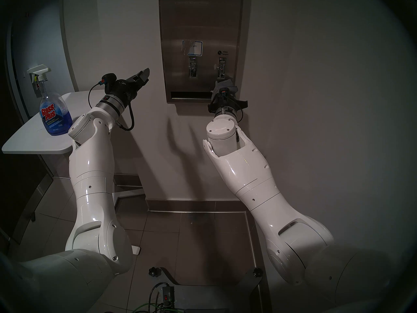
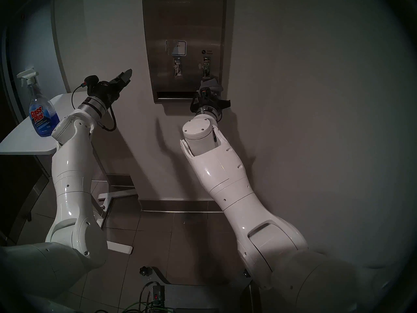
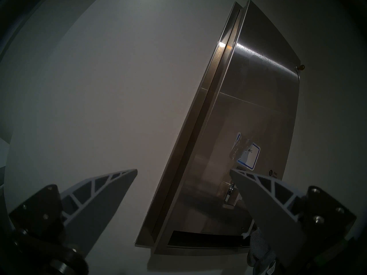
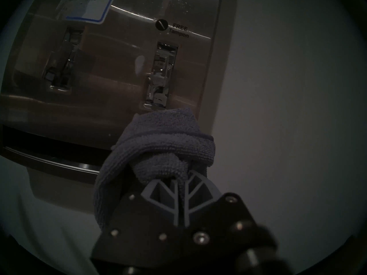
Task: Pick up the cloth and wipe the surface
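Observation:
The surface is a tall brushed-steel dispenser panel (image 1: 200, 23) on the wall, with a blue-bordered label (image 4: 89, 6), two levers and a dark slot (image 4: 49, 141). A bunched grey terry cloth (image 4: 164, 141) sits in my right gripper (image 4: 178, 181), which is shut on it. The cloth (image 1: 225, 84) lies at the panel's lower right corner, just under the right lever (image 4: 160, 78). Contact with the steel is not clear. Left of the panel, away from the wall, my left gripper (image 3: 184, 170) hangs open and empty. Fine droplets speckle the upper steel (image 3: 264, 54).
A blue Glass Plus spray bottle (image 1: 55, 111) stands on a small white table (image 1: 27, 138) at the left, close behind my left forearm. Plain white wall (image 1: 316, 102) surrounds the panel. Tiled floor and the robot's base lie below.

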{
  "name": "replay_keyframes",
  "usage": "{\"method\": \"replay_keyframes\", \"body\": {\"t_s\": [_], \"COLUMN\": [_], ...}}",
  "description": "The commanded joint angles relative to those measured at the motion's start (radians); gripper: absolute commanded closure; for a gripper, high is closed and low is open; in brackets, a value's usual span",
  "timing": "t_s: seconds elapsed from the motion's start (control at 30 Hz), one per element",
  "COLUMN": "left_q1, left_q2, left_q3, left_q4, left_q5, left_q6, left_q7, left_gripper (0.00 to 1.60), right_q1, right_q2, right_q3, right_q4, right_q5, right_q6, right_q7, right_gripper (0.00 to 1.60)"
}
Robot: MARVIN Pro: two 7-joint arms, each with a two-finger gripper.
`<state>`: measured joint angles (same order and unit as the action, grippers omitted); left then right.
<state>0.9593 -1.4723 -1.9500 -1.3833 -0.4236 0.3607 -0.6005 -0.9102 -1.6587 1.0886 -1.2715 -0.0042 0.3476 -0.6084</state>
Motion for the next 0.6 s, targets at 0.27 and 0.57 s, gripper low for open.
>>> {"method": "replay_keyframes", "body": {"t_s": [0.27,0.57], "left_q1": [-0.049,-0.046], "left_q2": [0.019,0.035], "left_q3": [-0.011,-0.033], "left_q4": [-0.020,-0.027], "left_q5": [-0.012,-0.009], "left_q6": [-0.019,-0.022], "left_q7": [-0.005,-0.006], "left_gripper": [0.00,0.00], "right_q1": [0.150,0.210], "right_q2": [-0.082,-0.138], "right_q3": [0.005,0.013], "right_q4": [0.084,0.188], "right_q5": [0.010,0.024], "right_q6": [-0.048,-0.075], "right_q7": [0.017,0.034], "right_gripper": [1.60,1.60]}}
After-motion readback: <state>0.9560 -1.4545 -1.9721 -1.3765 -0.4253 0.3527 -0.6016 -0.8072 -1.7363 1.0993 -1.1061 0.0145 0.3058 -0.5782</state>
